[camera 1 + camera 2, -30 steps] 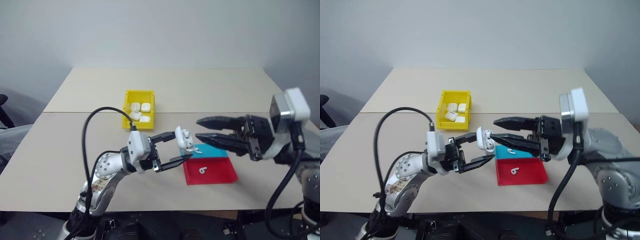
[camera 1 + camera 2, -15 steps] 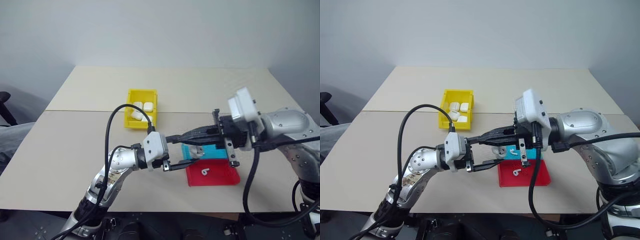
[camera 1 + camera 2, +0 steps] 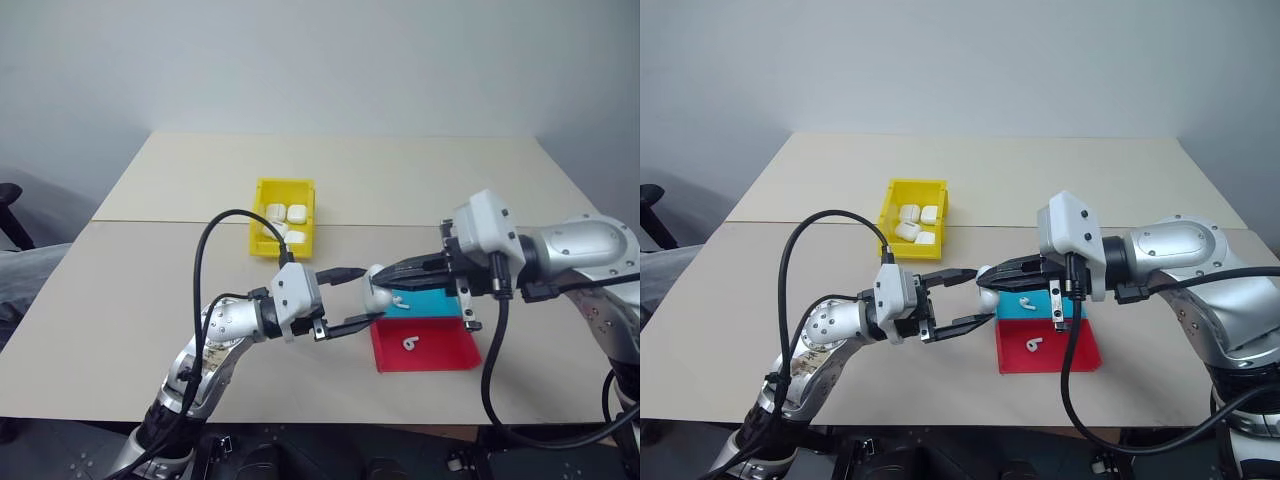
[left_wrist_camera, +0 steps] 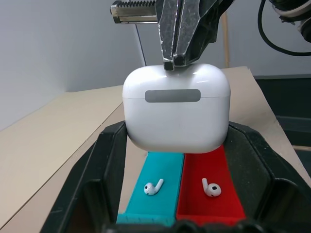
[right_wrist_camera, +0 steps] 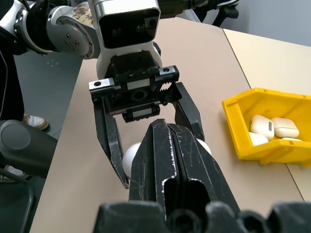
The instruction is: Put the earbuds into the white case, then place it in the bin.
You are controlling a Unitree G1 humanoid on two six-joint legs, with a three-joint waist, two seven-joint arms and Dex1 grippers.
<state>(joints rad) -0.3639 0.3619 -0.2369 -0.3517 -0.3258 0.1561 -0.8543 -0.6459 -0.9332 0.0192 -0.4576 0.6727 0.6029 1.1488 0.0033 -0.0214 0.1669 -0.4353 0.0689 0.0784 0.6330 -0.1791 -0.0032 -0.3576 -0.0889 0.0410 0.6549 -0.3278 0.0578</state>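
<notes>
Across the middle of the head view, 2 metal arms reach toward each other over the pale rectangular wooden table (image 3: 120,290). The left gripper (image 3: 352,297) pinches the small glossy white plastic case (image 4: 176,108), lid up. The right gripper (image 3: 987,277), fingers pressed together, touches the case's top. Upper left sits the bright yellow plastic bin (image 3: 262,244); lower right, the shallow blue-and-red tray (image 3: 440,352) holds 2 tiny white earbuds (image 4: 153,187).

Bare lab or test room: plain beige table (image 3: 420,170), blank grey wall (image 3: 320,60).
</notes>
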